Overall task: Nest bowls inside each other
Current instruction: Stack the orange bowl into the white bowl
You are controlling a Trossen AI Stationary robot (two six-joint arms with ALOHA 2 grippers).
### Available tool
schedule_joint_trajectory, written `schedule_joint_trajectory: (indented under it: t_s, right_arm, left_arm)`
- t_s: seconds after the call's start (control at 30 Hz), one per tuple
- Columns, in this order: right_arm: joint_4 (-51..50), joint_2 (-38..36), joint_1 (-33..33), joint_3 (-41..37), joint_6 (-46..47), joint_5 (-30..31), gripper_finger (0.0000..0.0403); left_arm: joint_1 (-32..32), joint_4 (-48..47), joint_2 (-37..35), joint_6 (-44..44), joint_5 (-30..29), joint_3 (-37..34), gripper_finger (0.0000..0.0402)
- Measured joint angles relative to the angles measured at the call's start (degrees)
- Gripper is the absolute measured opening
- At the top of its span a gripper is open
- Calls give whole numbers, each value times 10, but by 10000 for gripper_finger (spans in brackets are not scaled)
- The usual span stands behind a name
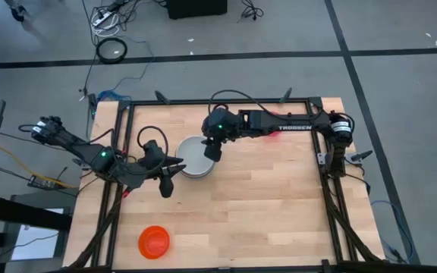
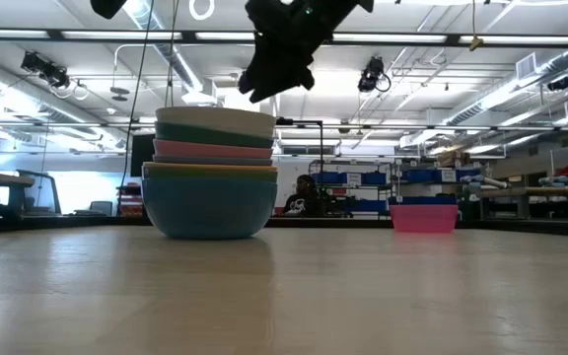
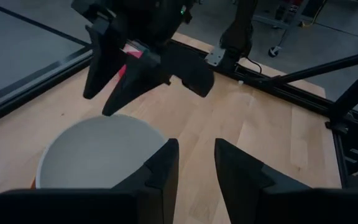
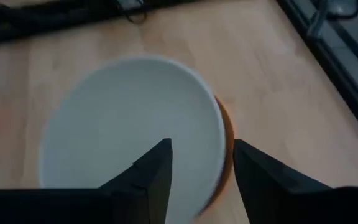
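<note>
A stack of nested bowls [image 2: 212, 173] stands mid-table on its light blue bottom bowl. A white bowl [image 1: 194, 155] sits on top, also seen in the right wrist view [image 4: 129, 118]. My right gripper [image 1: 211, 150] hangs open just above the white bowl's right rim, clear of it in the low view [image 2: 274, 84]. My left gripper [image 1: 169, 182] stands open to the stack's near left with nothing between its fingers [image 3: 196, 168]. A red-orange bowl [image 1: 154, 241] lies near the front left edge. A magenta bowl [image 2: 423, 217] stands on the table under the right arm.
The black frame rails [image 1: 120, 189] run along the table's left, far and right sides. Bare wood [image 1: 279, 205] stretches across the table's right and near parts. Beyond the far edge the low view looks into a workshop with a person [image 2: 309, 197] far behind the table.
</note>
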Motion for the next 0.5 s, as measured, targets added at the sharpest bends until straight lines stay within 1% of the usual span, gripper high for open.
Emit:
schedule_joint_trajectory:
  t_s: [0.07,0.13,0.27,0.33,0.4,0.5]
  right_arm:
    - [3,0,5,3,-1,1,156]
    - [-7,0,9,4,-12,29,152]
    - [-81,-4,16,4,-45,148,146]
    - [-130,-6,18,4,-50,191,144]
    - [-164,-8,19,4,-45,212,143]
    - [-228,-14,19,4,-25,215,141]
  left_arm:
    - [0,0,0,0,0,0,113]
    - [0,-1,0,0,0,0,113]
    - [0,-32,0,-16,13,0,113]
    - [0,-57,0,-33,23,0,113]
    - [0,-83,0,-55,30,0,113]
    - [0,-132,0,-107,62,0,113]
